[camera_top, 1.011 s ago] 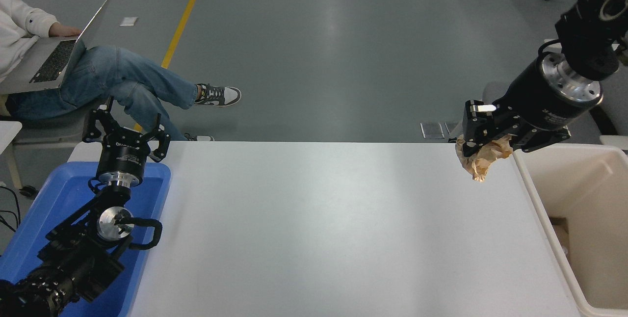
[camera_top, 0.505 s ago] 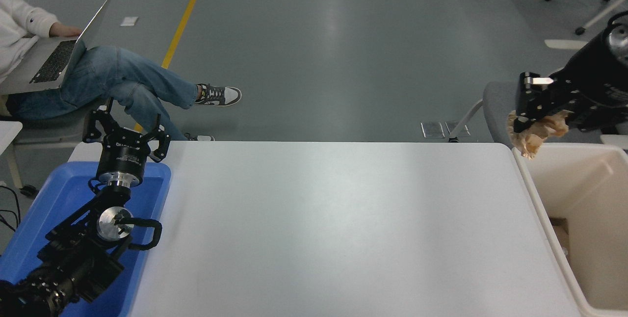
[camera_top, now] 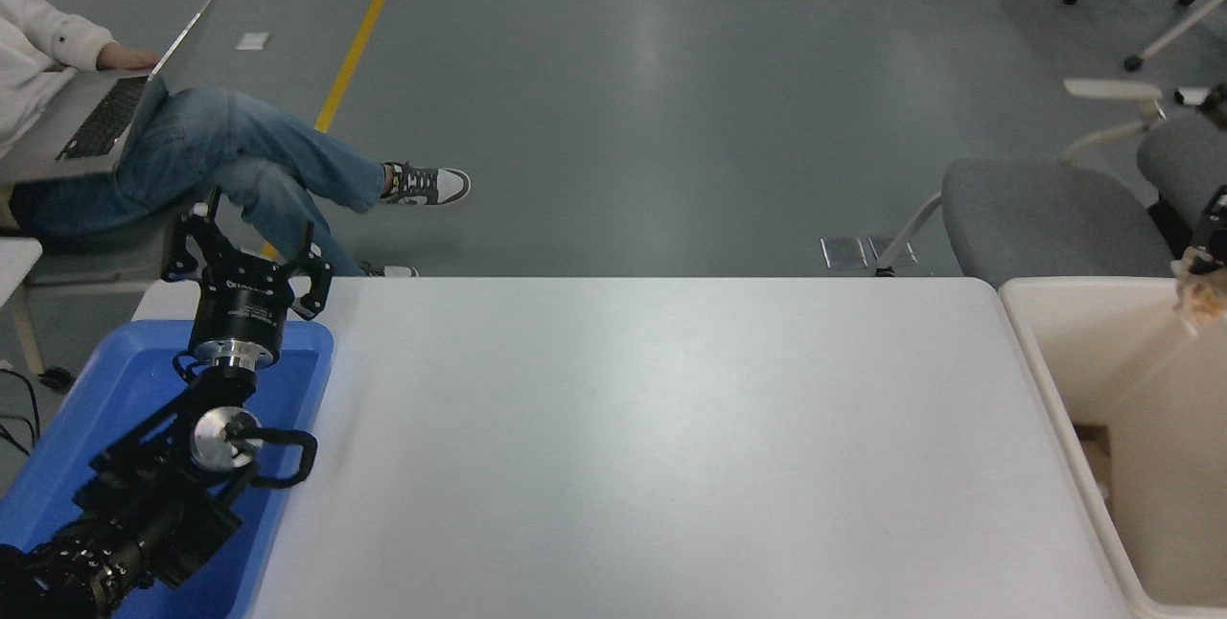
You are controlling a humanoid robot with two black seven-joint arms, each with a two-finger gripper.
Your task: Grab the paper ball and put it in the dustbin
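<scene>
Head view: the right gripper (camera_top: 1215, 234) shows only as a sliver of black at the picture's right edge, above the far part of the dustbin (camera_top: 1040, 365). Just below that black sliver, and touching it, hangs the paper ball (camera_top: 1203, 295), a tan crumpled wad cut off by the frame's edge. It sits over the bin's open mouth, above the far rim and clear of the white table (camera_top: 652, 447). So little of the right gripper is in frame that I cannot tell whether its fingers are closed on the paper or spread apart; only the contact between the black part and the top of the wad is visible. The dustbin stands against the table's right side, its thick cream rim running along the table edge, and a bit of brownish material (camera_top: 1093, 451) lies low inside it against the near wall. The left gripper (camera_top: 247, 245) is parked at the lower left, held above the far end of the blue tray (camera_top: 115, 379), with its black fingers (camera_top: 192, 240) spread wide apart and nothing between them. Its arm reaches back toward the bottom left corner across the tray. Beyond the table a person (camera_top: 220, 154) in jeans and a white top sits with a laptop (camera_top: 105, 111) on the lap, and a grey chair (camera_top: 1045, 217) stands on the floor behind the dustbin.
</scene>
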